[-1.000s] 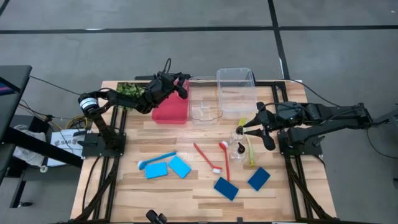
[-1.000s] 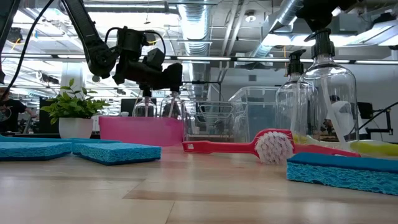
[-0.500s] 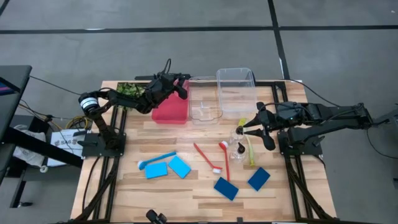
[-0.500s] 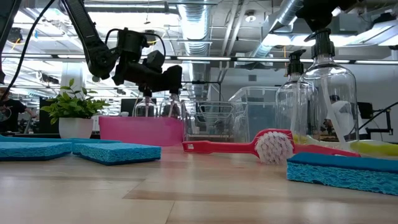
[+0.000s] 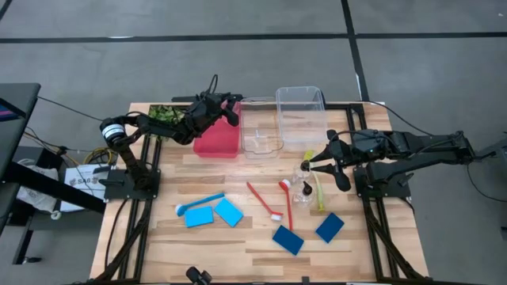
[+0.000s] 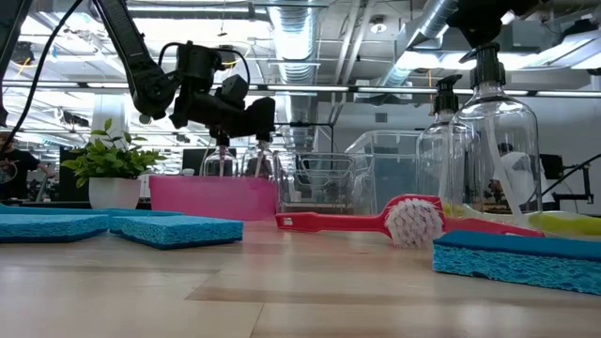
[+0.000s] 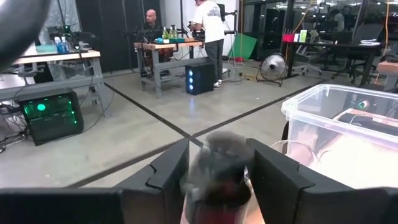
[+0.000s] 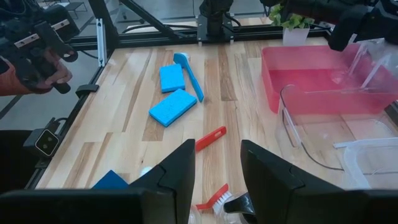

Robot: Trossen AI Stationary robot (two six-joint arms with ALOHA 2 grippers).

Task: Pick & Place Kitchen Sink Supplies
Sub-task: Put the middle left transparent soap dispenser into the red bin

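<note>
Pump bottles [image 5: 303, 180] upright; sponges [image 5: 215, 212] flat, brushes [image 5: 264, 200] lying mid-table.

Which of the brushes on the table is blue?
The blue brush lies toward the table's left, right beside the two light-blue sponges. The two red brushes and the yellow-green brush lie farther right, near the pump bottles.

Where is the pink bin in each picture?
High view: pink bin near the table's far edge, under the left gripper.
Low view: pink bin left of centre, right of the plant.
Left wrist view: not in it.
Right wrist view: pink bin at right.
Shared landmark: the plant beside it.
</note>
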